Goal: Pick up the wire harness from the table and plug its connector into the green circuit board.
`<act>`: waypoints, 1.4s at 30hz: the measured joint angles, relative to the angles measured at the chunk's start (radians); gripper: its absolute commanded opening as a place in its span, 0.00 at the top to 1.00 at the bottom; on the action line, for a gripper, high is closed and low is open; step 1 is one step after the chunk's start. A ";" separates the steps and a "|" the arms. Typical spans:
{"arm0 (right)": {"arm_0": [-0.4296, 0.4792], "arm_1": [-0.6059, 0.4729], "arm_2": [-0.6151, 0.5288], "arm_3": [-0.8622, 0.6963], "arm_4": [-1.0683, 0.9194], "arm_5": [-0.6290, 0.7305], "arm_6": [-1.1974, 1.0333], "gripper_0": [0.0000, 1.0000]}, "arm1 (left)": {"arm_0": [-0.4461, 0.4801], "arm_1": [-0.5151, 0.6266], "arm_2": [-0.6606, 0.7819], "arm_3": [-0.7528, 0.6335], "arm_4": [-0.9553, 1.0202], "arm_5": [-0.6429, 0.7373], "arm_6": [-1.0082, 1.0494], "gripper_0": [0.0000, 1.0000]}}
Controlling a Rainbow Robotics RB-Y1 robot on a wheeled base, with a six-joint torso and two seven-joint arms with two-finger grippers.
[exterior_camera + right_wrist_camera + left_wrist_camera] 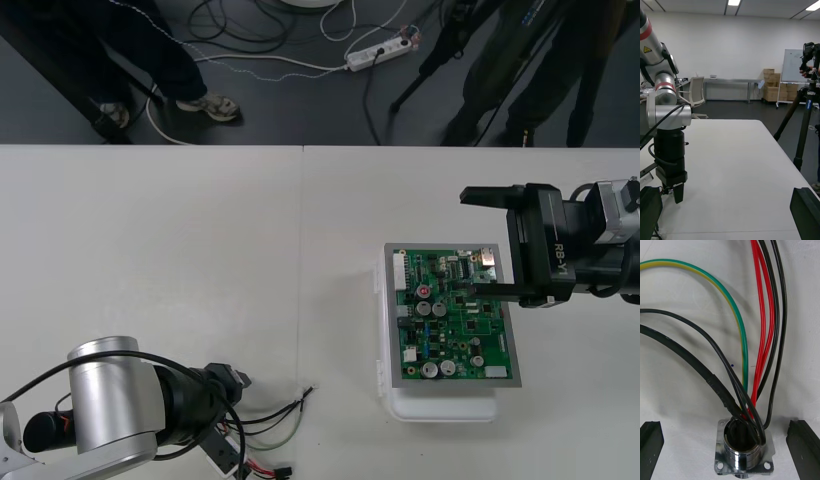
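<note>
Metal socket (743,453) of the harness (272,416) lies on the table (200,250) between the left gripper's (726,423) wide-spread fingers (650,442), ungrasped | wires (760,333) fan away beyond the fingertips | step: pickup, grasp pending | next: likely close squarely on socket, lift | right gripper (490,243) hovers wide open above the board (455,320)

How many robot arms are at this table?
2. The left arm is at the table's near left corner, with the left end effector open on either side of the harness socket; the right arm reaches over the green circuit board, right end effector open.
</note>
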 measured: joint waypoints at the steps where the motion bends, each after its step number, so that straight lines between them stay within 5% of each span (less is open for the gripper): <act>1: 0.000 0.000 0.000 0.000 0.000 0.000 0.001 0.00 | 0.000 0.000 0.000 0.000 0.000 0.002 0.000 0.03; 18: -0.002 0.000 0.000 0.000 0.036 0.000 0.023 0.00 | 0.007 0.000 0.000 0.001 -0.001 0.008 0.000 0.06; 19: -0.002 0.000 0.000 0.000 0.036 0.000 0.023 0.00 | 0.007 0.000 0.000 0.001 -0.001 0.008 0.000 0.14; 20: -0.002 0.000 0.001 0.000 0.036 0.000 0.023 0.00 | 0.008 0.000 0.000 0.001 -0.001 0.008 0.000 0.38; 21: -0.003 0.000 0.001 0.000 0.036 0.000 0.023 0.00 | 0.009 0.000 0.000 0.001 -0.001 0.008 0.000 0.78; 22: -0.003 0.000 0.003 0.000 0.036 0.000 0.023 0.00 | 0.011 0.000 0.000 0.001 -0.001 0.009 0.000 0.97; 23: -0.003 0.000 0.007 0.000 0.036 0.000 0.023 0.00 | 0.012 0.000 0.000 0.001 -0.001 0.009 0.000 1.00; 42: -0.004 0.000 0.052 0.000 0.028 0.000 0.023 0.00 | 0.021 0.000 -0.003 0.002 -0.001 0.010 0.000 1.00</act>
